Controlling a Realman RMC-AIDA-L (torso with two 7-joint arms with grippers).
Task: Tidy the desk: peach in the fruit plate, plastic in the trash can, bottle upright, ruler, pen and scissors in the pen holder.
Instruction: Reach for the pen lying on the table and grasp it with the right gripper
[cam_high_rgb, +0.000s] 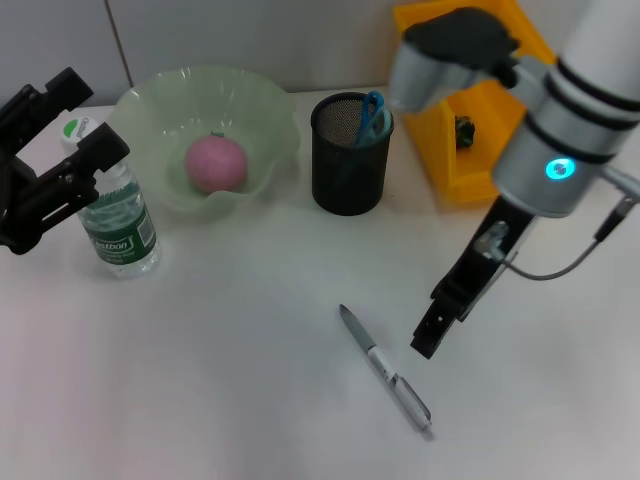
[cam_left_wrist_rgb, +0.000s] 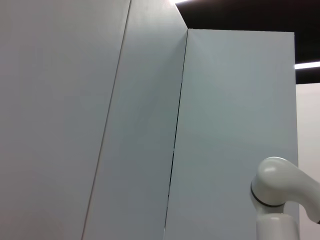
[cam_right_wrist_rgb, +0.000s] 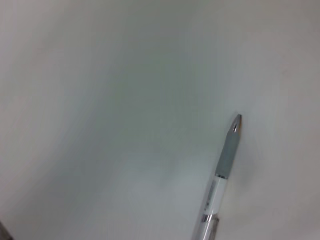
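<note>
A grey-and-white pen (cam_high_rgb: 385, 370) lies on the white desk; its grey tip also shows in the right wrist view (cam_right_wrist_rgb: 226, 160). My right gripper (cam_high_rgb: 432, 335) hangs just right of the pen, pointing down. The water bottle (cam_high_rgb: 122, 228) stands upright at the left. My left gripper (cam_high_rgb: 75, 125) is open, held higher than the bottle's top. The pink peach (cam_high_rgb: 215, 163) rests in the green fruit plate (cam_high_rgb: 160, 95). Blue scissors (cam_high_rgb: 372, 115) stick out of the black mesh pen holder (cam_high_rgb: 348, 170). The ruler and plastic are out of view.
The yellow trash can (cam_high_rgb: 478, 150) stands at the back right with something small and dark inside. The left wrist view shows only grey wall panels (cam_left_wrist_rgb: 100, 120), part of a white arm (cam_left_wrist_rgb: 277, 190) and a dark ceiling with lights.
</note>
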